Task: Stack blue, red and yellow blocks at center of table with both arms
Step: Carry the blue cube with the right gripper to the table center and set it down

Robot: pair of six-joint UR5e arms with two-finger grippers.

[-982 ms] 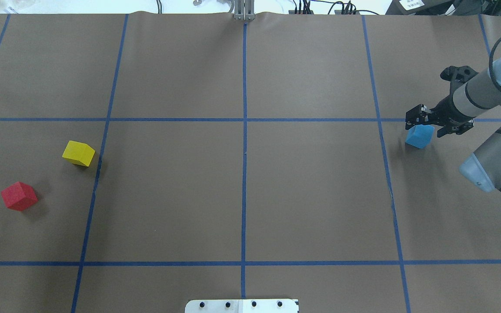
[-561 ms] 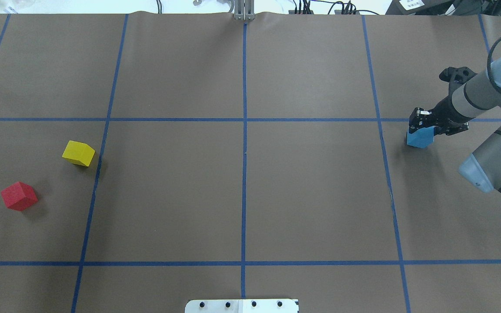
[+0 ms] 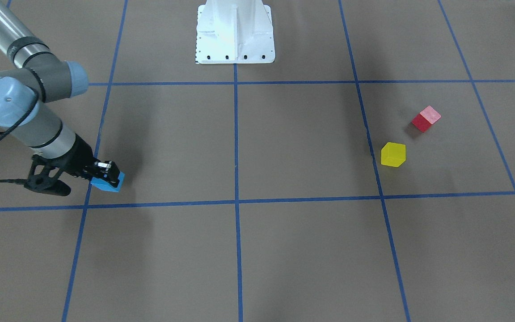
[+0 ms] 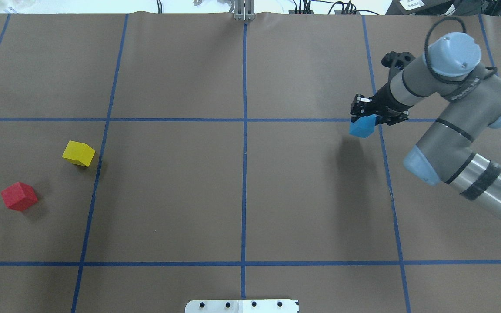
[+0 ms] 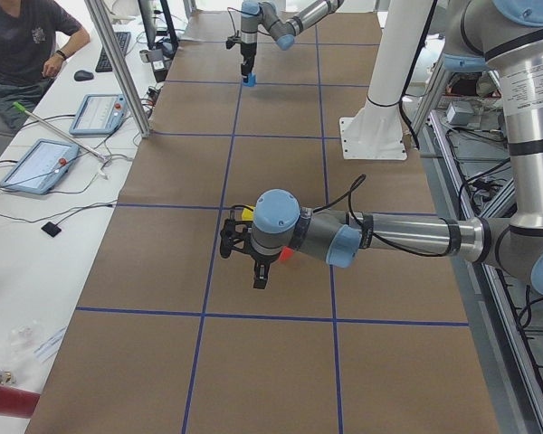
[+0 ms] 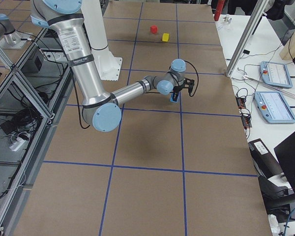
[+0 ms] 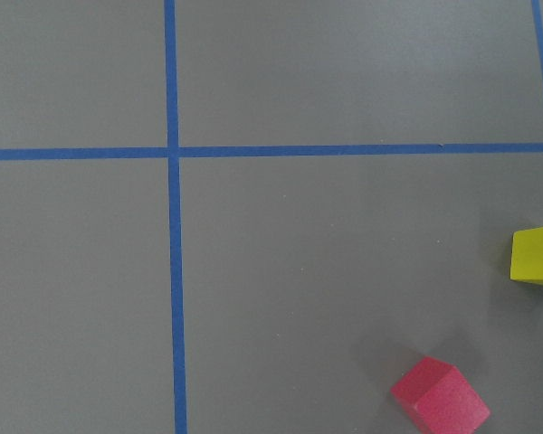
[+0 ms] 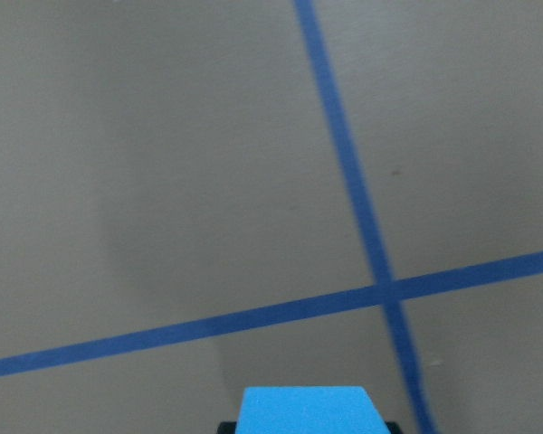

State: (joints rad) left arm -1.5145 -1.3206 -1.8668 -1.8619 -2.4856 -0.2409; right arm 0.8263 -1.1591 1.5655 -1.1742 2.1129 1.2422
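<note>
My right gripper (image 4: 365, 114) is shut on the blue block (image 4: 362, 128) and holds it above the table, right of centre near a blue tape crossing. The block also shows in the front view (image 3: 108, 184) and at the bottom of the right wrist view (image 8: 308, 409). The yellow block (image 4: 78, 153) and the red block (image 4: 19, 196) lie on the table at the far left, apart from each other. Both show in the left wrist view, red (image 7: 439, 400) and yellow (image 7: 536, 256). My left gripper (image 5: 260, 276) hovers near them; I cannot tell if it is open or shut.
The brown table carries a grid of blue tape lines, with the centre crossing (image 4: 244, 120) left of the held block. The white robot base plate (image 4: 242, 305) sits at the near edge. A person and tablets (image 5: 100, 113) are beside the table.
My right gripper closed on the blue block, lifted it off the table and carried it left toward the centre. The red and yellow blocks have not moved.
</note>
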